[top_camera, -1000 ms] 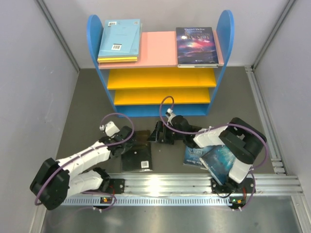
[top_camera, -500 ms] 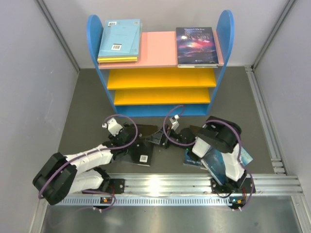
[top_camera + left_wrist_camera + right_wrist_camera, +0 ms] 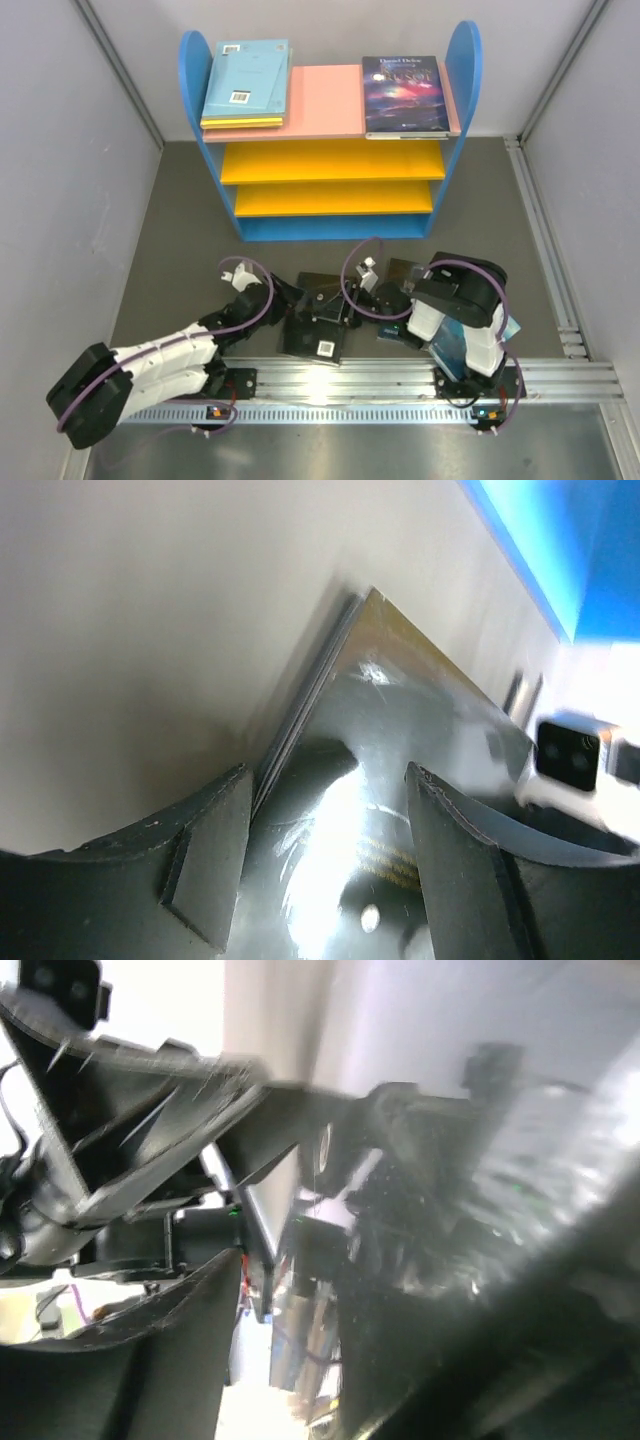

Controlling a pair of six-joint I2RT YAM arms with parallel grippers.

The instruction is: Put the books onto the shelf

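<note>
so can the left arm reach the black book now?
Probably yes: the left gripper sits at the edge of the black book, jaws part shut, that edge between them. The right gripper crowds the far side.

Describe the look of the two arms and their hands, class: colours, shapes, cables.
The left arm and right arm both have white links between bulky black joints. A thin purple cable loops along each. The left hand and right hand each have two dark, wedge-shaped fingers; a small white block sits at each wrist.
</note>
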